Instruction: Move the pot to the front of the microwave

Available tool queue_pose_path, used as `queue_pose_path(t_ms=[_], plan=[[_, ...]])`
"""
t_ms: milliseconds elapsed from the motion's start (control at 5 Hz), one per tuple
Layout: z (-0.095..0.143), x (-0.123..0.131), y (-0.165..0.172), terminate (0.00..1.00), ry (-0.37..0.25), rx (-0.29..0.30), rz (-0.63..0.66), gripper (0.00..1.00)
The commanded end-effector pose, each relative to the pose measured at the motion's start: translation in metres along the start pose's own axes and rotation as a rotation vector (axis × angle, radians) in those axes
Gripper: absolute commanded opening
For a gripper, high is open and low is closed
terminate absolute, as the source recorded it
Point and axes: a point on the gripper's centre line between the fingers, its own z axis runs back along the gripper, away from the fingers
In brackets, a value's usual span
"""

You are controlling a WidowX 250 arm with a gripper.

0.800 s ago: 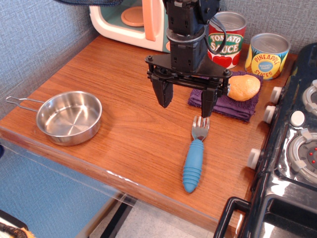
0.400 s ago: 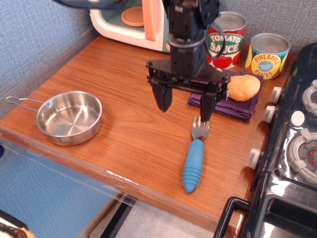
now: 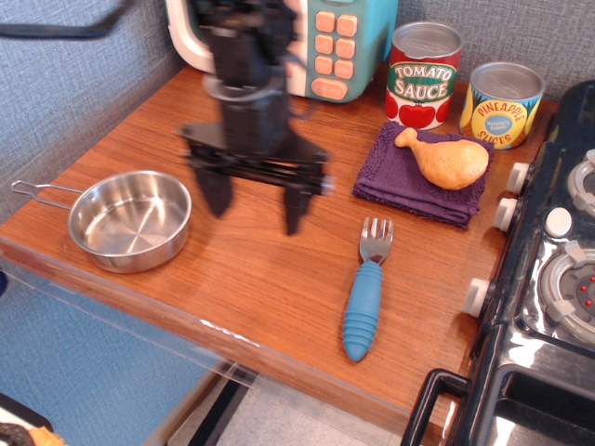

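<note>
Travelling left across the table (image 3: 279, 279): gripper (image 3: 253, 203) now hanging just right of the pot (image 3: 130, 221), where earlier it was hovering near the fork (image 3: 365, 299) and the purple cloth (image 3: 423, 181). Motion-blurred, so still sweeping rather than settled. Fingers standing wide apart, holding nothing, pointing down above the wood. Closing most of the sideways gap to the pot; by that reading, the approach is nearly done and the grasp not yet begun.

Uncovering the right side of the scene: cloth and chicken leg (image 3: 446, 160) now fully showing, and the microwave (image 3: 316, 46) button panel too, while the arm is now hiding the door side.

Pot resting at the front-left corner of the table, well apart from the microwave at the back, wire handle (image 3: 37, 191) pointing left past the rim. Sitting upright and empty, bare steel floor showing.

Two cans standing at the back right: tomato sauce (image 3: 424, 74) and pineapple (image 3: 502, 104), both upright, lids on, contents not showing. Microwave interior hidden behind the arm.

Stove (image 3: 548, 279) occupying the right edge, not involved.

Remaining: descending onto the pot rim, clamping, carrying it back toward the microwave front.
</note>
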Motion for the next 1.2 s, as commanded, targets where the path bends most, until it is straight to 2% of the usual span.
queue_pose_path(t_ms=[0, 200, 800, 1000], plan=[[-0.006, 0.003, 0.043, 0.0, -0.016, 0.064, -0.019, 1.0], [-0.023, 0.009, 0.052, 0.0, 0.028, 0.078, -0.001, 1.0], [-0.051, 0.007, 0.072, 0.0, 0.091, 0.112, 0.032, 1.0], [-0.056, 0.007, 0.074, 0.0, 0.095, 0.107, 0.037, 0.0]])
